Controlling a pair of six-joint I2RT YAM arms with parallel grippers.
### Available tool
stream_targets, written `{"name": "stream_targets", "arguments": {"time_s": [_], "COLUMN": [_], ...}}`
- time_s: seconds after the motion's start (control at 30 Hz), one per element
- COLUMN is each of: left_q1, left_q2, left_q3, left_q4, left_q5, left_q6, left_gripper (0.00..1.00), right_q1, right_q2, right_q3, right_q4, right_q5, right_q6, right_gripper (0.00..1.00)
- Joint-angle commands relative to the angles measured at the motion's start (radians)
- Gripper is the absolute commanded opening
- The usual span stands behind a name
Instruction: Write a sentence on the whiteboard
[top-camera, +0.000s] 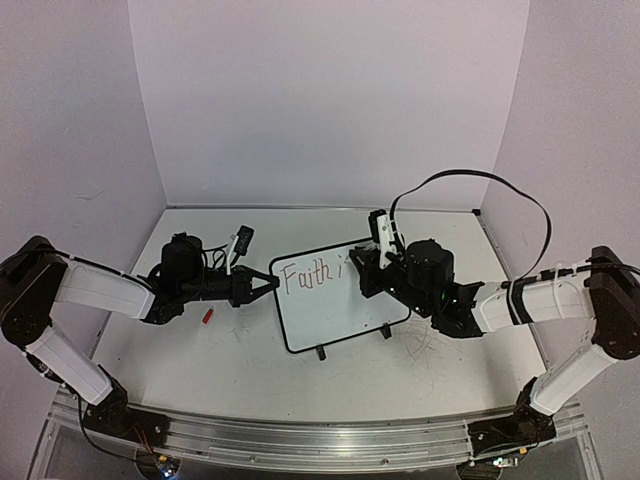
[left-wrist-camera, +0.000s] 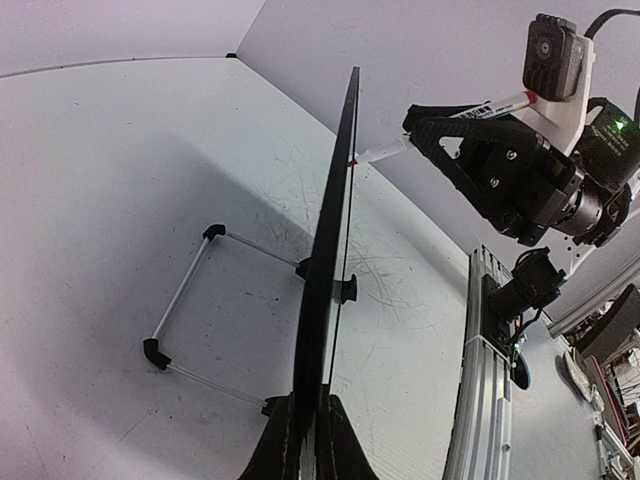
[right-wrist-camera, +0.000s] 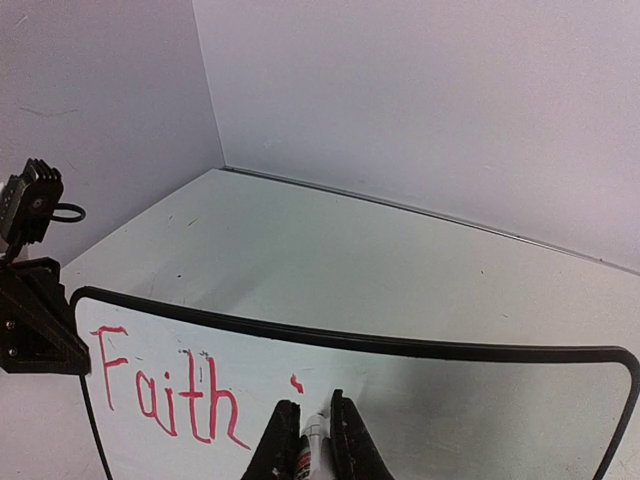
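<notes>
- The whiteboard (top-camera: 340, 310) is stood on the table (top-camera: 200, 370), propped up by a wire stand (left-wrist-camera: 185, 290).
- The whiteboard's left edge is pinched tight by the left gripper (top-camera: 268, 284).
- A red marker (right-wrist-camera: 308, 450) is squeezed in the right gripper (top-camera: 360, 265), and its tip is pressed on the whiteboard.
- "Faith" (right-wrist-camera: 165, 395) is written in red, just left of the tip.
- A small red cap (top-camera: 209, 316) is seen left of the whiteboard.

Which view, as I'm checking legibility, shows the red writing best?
Right wrist: the red writing reads "Faith", close and face-on. Top external shows it small; left wrist sees the whiteboard edge-on, writing hidden.
</notes>
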Motion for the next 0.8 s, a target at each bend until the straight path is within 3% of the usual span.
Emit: {"name": "stream_targets", "arguments": {"time_s": [0.0,0.77], "left_q1": [-0.001,-0.001], "left_q2": [-0.031,-0.027], "left_q3": [0.033,0.037], "left_q4": [-0.005,-0.006], "left_q5": [-0.013,-0.015], "left_q6": [0.026,0.025], "left_gripper": [0.00,0.00], "right_q1": [-0.005,0.005], "right_q2": [-0.009,-0.011], "right_q3": [-0.005,-0.057], "right_q4": [0.013,0.002], "right_q5": [0.000,-0.019], "right_q6": [0.013,0.051], "right_gripper": [0.00,0.00]}}
